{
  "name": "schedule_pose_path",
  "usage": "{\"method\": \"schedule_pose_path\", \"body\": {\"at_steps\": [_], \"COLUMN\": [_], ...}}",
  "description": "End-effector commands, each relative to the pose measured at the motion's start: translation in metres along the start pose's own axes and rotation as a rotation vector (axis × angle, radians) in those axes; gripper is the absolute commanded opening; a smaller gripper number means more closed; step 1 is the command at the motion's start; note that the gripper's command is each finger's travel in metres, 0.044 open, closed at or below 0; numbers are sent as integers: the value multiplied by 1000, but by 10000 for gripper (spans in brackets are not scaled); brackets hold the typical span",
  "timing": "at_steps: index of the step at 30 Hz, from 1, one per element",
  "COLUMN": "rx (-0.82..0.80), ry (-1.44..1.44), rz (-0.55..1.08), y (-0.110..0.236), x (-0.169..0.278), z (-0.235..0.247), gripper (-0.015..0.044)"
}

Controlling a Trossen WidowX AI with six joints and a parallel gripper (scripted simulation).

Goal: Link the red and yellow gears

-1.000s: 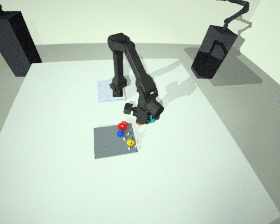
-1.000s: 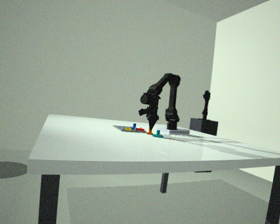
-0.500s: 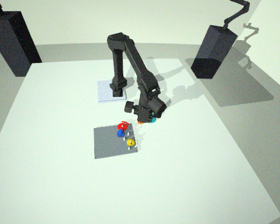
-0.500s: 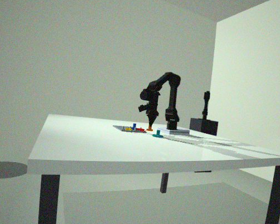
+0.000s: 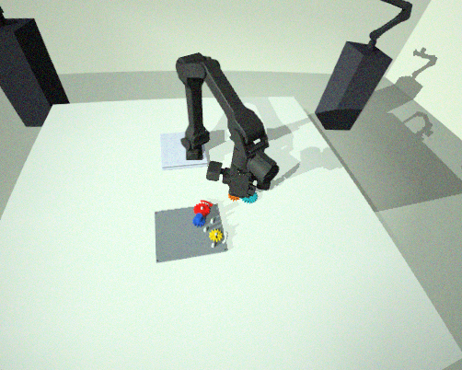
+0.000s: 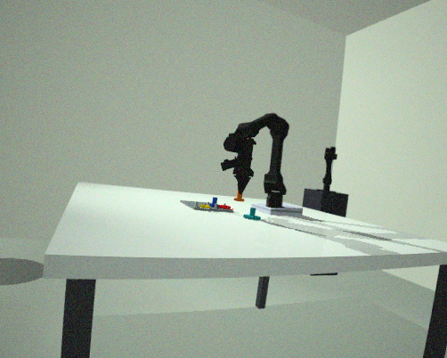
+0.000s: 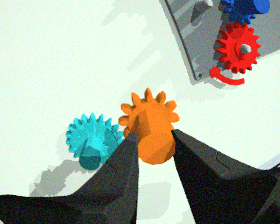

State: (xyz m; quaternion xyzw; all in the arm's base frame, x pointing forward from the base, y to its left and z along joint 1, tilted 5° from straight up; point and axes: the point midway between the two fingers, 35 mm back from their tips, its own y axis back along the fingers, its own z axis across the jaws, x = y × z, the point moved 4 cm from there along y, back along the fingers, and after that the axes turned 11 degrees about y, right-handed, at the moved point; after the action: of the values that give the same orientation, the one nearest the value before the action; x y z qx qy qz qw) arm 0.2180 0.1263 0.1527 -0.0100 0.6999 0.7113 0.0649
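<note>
pincer [image 5: 240, 187] [image 6: 240, 191] [image 7: 154, 137]: clamped on the orange gear's upright stem, one finger each side, pointing down
orange gear [image 5: 234, 198] [image 6: 239, 199] [image 7: 149, 115]: up off the bench [image 5: 122, 296] [image 6: 163, 238], teeth below the pincer. From the top it's past the board's far right corner, so yeah, not on a peg
teal gear [image 5: 250, 199] [image 6: 252, 216] [image 7: 90, 135]: standing on the bench, stem up, just right of the orange one from the top
board [image 5: 178, 237] [image 6: 190, 205] [image 7: 270, 45]: near side of the arm [image 5: 224, 94] [image 6: 276, 153], lying flat
red gear [image 5: 202, 211] [image 6: 224, 207] [image 7: 235, 50]: far edge of the board, right of its middle, red arrow [image 5: 207, 202] [image 7: 227, 78] beside it
blue gear [image 5: 199, 220] [image 6: 215, 201] [image 7: 250, 7]: on the board, right up against red on the near side, stem up. Can't tell if it's fully down tbh
yellow gear [image 5: 215, 236] [image 6: 205, 207]: near right part of the board, white arrow [image 5: 225, 237] to its right
bare pegs: one [image 5: 213, 221] and another [image 5: 205, 229] between red and yellow, plus one [image 5: 213, 245] just near of yellow
chain: red to yellow isn't linked up, there's a gap after blue
</note>
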Motion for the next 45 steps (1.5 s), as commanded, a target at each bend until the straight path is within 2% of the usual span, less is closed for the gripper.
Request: {"method": "schedule_pose_path", "body": {"at_steps": [1, 37, 45], "rx": [3, 4, 5], "ry": [-6, -9, -9], "rz": [-3, -2, -2], "y": [9, 88, 84], "x": [-1, 6, -2], "z": [0, -7, -10], "gripper": [0, 0, 0]}}
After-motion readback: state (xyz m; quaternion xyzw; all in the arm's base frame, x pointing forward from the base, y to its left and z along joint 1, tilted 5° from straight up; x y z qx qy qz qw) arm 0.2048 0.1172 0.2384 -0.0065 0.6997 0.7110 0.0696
